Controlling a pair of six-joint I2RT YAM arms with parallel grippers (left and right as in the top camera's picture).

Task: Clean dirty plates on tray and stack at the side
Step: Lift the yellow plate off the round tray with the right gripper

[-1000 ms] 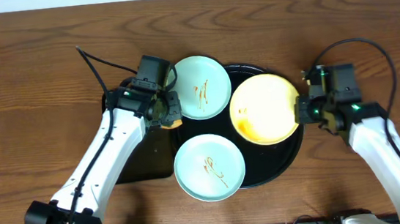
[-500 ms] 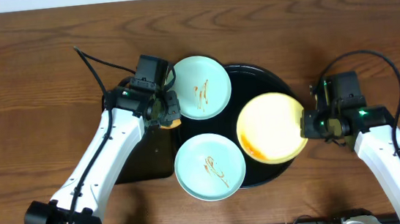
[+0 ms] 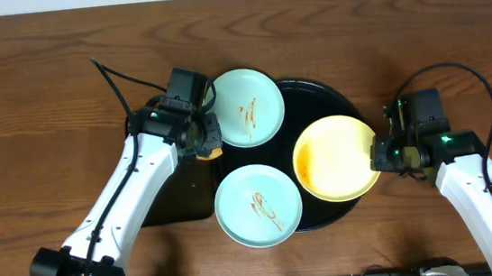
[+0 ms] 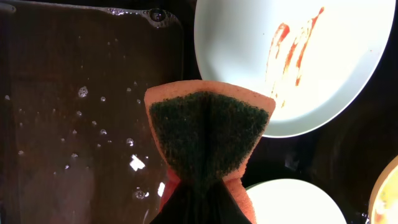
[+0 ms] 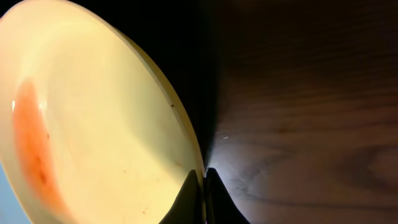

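Note:
A round black tray holds three plates. A mint-blue plate with orange-brown streaks sits at its far left, also in the left wrist view. A second streaked mint-blue plate sits at its near left. A pale yellow plate with an orange smear along its left side lies over the right of the tray. My right gripper is shut on its right rim; the plate fills that view's left. My left gripper is shut on an orange sponge with a dark green pad, just left of the far plate.
A smaller dark rectangular tray, wet with droplets, lies left of the round tray under my left arm. Bare wooden table surrounds everything. A black cable trails from the left arm.
My right gripper has pulled the yellow plate toward the near right, from the tray's far right to over its right rim. The left arm and the sponge have not moved.

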